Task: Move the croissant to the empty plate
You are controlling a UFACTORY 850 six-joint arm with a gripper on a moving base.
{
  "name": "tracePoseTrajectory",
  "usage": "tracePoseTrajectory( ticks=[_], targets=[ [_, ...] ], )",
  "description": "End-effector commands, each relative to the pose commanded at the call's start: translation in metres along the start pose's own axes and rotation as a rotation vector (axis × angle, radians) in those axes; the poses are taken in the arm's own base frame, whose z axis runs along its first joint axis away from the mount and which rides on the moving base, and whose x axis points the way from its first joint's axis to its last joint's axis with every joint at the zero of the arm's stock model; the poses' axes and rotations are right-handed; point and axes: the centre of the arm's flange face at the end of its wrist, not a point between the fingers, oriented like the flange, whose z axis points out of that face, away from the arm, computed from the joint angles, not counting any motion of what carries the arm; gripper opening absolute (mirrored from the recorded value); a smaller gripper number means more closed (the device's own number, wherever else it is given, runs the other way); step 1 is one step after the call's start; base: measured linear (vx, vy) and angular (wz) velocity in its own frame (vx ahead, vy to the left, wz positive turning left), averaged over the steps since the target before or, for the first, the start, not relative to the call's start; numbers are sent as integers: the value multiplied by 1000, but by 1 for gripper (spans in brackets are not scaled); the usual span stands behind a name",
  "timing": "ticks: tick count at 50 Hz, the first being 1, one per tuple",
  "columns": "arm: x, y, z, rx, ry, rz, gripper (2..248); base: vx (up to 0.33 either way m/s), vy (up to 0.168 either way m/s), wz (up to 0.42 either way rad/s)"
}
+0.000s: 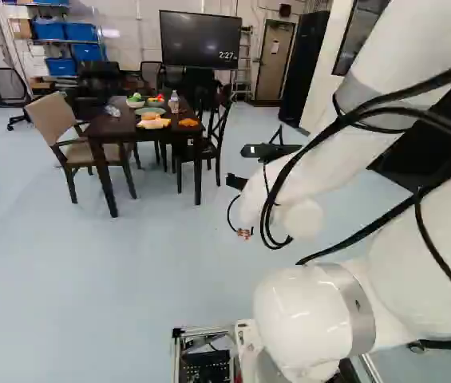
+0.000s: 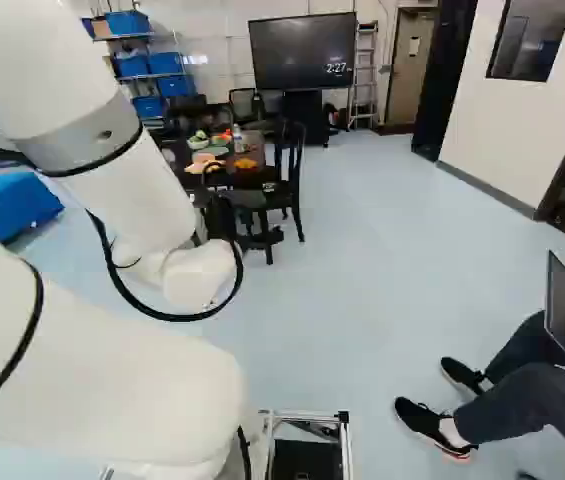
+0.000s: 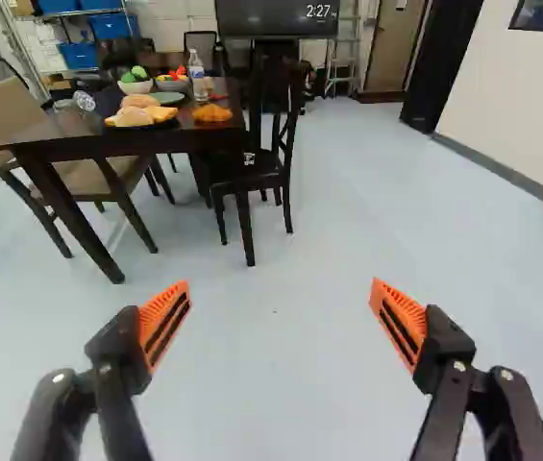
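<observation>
Fingers: open wide, pads facing, nothing gripped. In wrist view, fingers w/ bare floor between, well short of desk.

Arm: white, at R of left base view, w/ blk cables.

Desk: dk brown, approx 11 o'clock from fingers, on pale blue floor.

Croissant (by golden-brown look; too small to confirm shape): lies on desk, nr corner, 11 o'clock from fingers; 3 o'clock from loaded plate, just beside, not touching.

Empty plate: greenish, on desk, 11 o'clock from croissant, farther back; partly hidden by food.

Loaded plate: w/ pale yellow bread pcs, nr edge of desk, 9 o'clock from croissant.

Bowls, qty 2: green-filled bowl, 11 o'clock from empty plate; mixed-color bowl, 12 o'clock from same. Contents too small to ID.

Bottle: clear, upright, on desk, 2 o'clock from empty plate.

Dk chair: at 3 o'clock side of desk.

Beige chair: w/ armrests, at 9 o'clock side of desk.

Bkgd: TV, blk, approx 12 o'clock beyond desk; ladder and door, approx 1 o'clock from fingers; shelf unit w/ blue bins, approx 10 to 11 o'clock.
</observation>
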Motion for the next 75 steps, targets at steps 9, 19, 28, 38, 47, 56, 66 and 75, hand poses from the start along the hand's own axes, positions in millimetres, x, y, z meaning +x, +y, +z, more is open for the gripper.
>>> tracePoseTrajectory(
  ticks=[9,19,28,38,47,56,66,75],
  targets=[
    [0,0,0,0,0,0,247,52,1,0],
    [0,0,0,0,0,0,247,103,0,-9],
    [0,0,0,0,0,0,247,123,2,-10],
    [0,0,0,0,0,0,247,129,1,-12],
    [0,0,0,0,0,0,247,130,4,-13],
    [0,0,0,0,0,0,247,131,4,-14],
    [0,0,0,0,0,0,247,138,2,-16],
    [0,0,0,0,0,0,247,138,6,-11]
  ],
)
